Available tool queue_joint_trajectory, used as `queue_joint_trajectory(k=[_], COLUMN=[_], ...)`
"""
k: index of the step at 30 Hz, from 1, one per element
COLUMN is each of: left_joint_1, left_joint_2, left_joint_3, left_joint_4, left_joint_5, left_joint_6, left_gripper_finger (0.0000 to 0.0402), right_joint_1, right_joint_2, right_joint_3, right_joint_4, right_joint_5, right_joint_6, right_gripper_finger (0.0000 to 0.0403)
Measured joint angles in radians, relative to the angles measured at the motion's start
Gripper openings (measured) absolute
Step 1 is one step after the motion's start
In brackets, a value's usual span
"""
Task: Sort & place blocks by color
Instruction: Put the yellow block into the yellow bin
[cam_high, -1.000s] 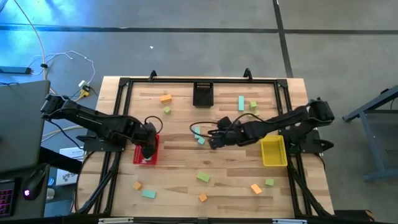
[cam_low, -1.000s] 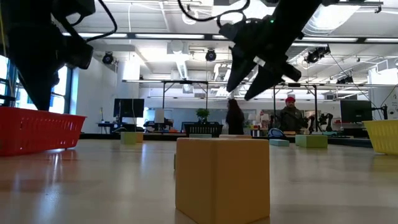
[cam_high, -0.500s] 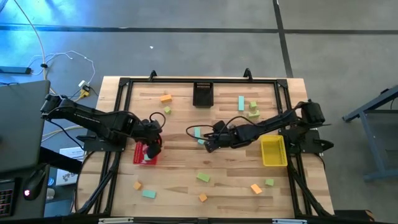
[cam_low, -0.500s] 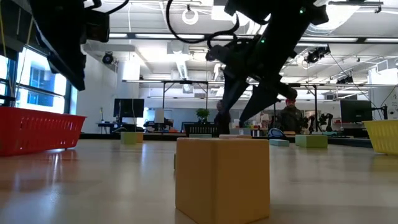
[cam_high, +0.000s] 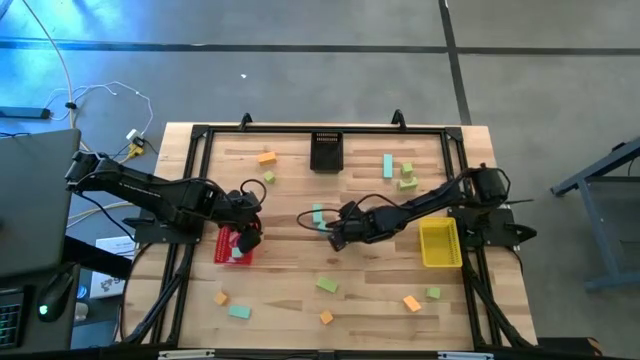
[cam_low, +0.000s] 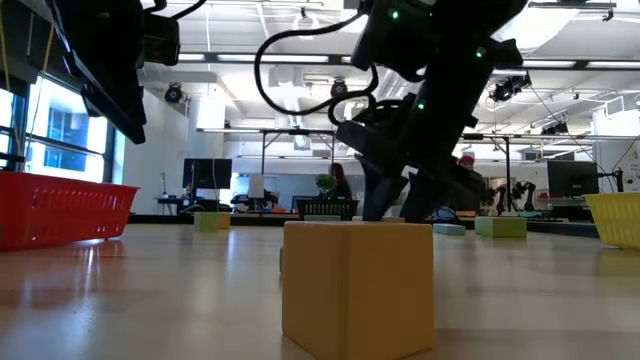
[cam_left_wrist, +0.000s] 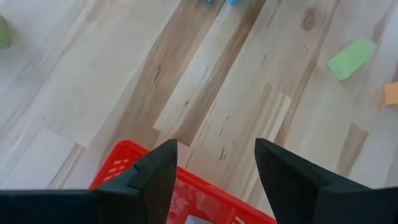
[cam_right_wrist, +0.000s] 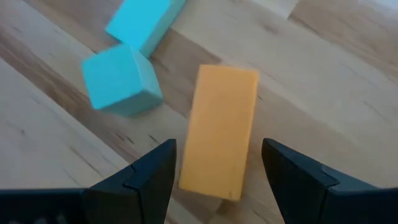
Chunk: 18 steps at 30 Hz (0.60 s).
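From above, the right hand hovers near the table's centre, the left hand over the red bin at nine o'clock; its wrist view shows open, empty fingers straddling an orange bar, teal blocks beside, so lowering squarely seems next.

Even overhead lighting; ceiling strip lights glare bright in the low view, arms silhouetted dark. Nearest orange block slightly soft, background sharper. A blue glow tints the floor's far left corner; table shadows faint.
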<state>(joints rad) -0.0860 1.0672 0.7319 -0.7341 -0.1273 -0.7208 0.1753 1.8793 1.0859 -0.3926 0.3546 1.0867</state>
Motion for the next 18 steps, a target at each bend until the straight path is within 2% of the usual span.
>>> queue_joint_trajectory(k=[5, 12, 18], left_joint_1=[0.000, 0.000, 0.000], left_joint_2=[0.000, 0.000, 0.000], left_joint_3=[0.000, 0.000, 0.000], left_joint_4=[0.000, 0.000, 0.000], left_joint_5=[-0.021, -0.023, -0.023], left_joint_6=[0.000, 0.003, 0.011], left_gripper_finger=[0.0200, 0.0200, 0.0200], right_joint_1=[0.000, 0.002, 0.027], right_joint_2=[0.017, 0.016, 0.015], right_joint_3=[0.000, 0.000, 0.000], right_joint_4=[-0.005, -0.009, -0.012], right_joint_5=[-0.014, -0.001, 0.018], right_joint_6=[0.016, 0.011, -0.014], right_gripper_finger=[0.0208, 0.0106, 0.0103])
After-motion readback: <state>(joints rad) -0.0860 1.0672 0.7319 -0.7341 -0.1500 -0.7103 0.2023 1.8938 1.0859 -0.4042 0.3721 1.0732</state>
